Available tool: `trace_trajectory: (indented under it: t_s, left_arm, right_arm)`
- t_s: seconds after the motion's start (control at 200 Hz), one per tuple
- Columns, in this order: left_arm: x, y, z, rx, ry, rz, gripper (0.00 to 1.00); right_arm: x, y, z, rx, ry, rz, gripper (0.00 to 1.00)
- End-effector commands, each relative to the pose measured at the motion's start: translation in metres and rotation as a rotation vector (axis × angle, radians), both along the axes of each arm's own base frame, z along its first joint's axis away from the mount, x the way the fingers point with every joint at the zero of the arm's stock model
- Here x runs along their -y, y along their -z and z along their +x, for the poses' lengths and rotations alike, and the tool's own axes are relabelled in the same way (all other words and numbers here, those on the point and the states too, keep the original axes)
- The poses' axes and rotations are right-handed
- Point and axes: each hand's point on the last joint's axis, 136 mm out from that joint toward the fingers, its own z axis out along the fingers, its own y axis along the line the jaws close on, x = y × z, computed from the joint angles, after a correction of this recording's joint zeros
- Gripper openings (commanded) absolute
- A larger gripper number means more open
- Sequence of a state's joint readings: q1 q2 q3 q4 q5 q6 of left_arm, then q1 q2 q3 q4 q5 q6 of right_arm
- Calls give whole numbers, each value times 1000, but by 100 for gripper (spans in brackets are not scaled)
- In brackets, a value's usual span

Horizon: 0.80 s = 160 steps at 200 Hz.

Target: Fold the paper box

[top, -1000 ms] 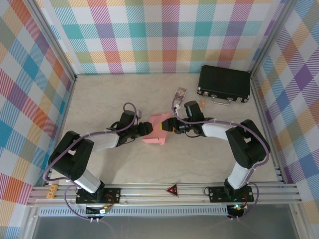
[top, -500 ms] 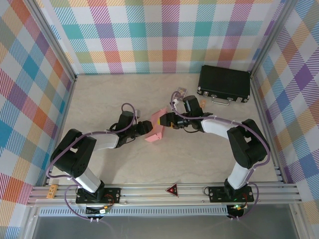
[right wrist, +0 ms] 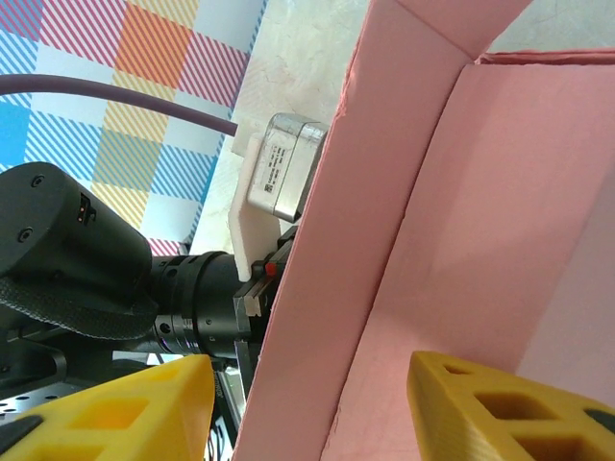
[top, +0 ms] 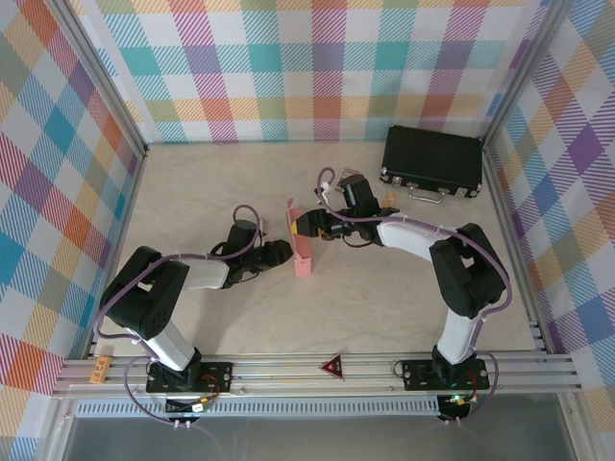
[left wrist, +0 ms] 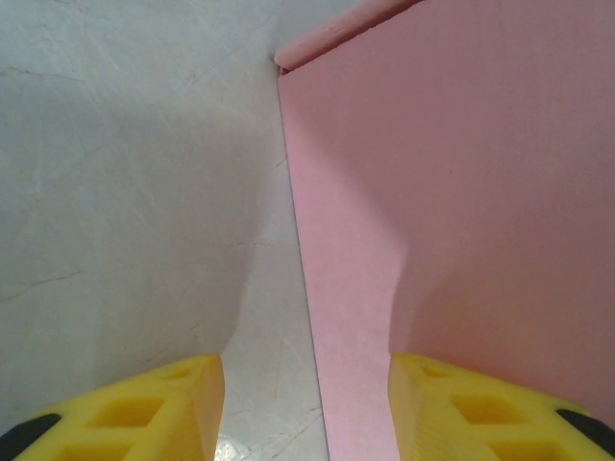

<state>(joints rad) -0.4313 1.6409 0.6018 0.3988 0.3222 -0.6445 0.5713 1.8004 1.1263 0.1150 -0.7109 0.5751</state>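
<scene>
The salmon-pink paper box stands on edge mid-table as a narrow upright strip. My left gripper lies low against its left side. In the left wrist view this gripper is open: the pink sheet fills the right half and the right fingertip touches it. My right gripper reaches in from the right at the box's upper end. In the right wrist view it is open, with a folded pink wall rising between the wide-apart yellow fingers.
A black hard case with a handle lies at the back right. A small orange item sits just in front of it. Checkered walls enclose the table on three sides. The left arm's wrist is close behind the pink wall.
The box has been tipped from lying tilted on the table to standing on edge. My right gripper has moved left and away from me with it; the left gripper has stayed beside it.
</scene>
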Motion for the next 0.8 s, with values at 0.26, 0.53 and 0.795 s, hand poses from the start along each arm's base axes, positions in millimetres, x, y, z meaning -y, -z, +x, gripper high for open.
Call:
trace_trajectory:
  t_s: [0.26,0.53,0.795]
  left_arm:
    - [-9,2,11,-18,-30,2,48]
    - [-12,-1,19,-12,-31,10,46]
    - [-4,-4,34,-9,14,15,45]
  right_arm:
    - [21,-43,14,169,136,-99,57]
    - [37,-10,23,87,215,-225,57]
    - [19,20,17,-33,124,-198,57]
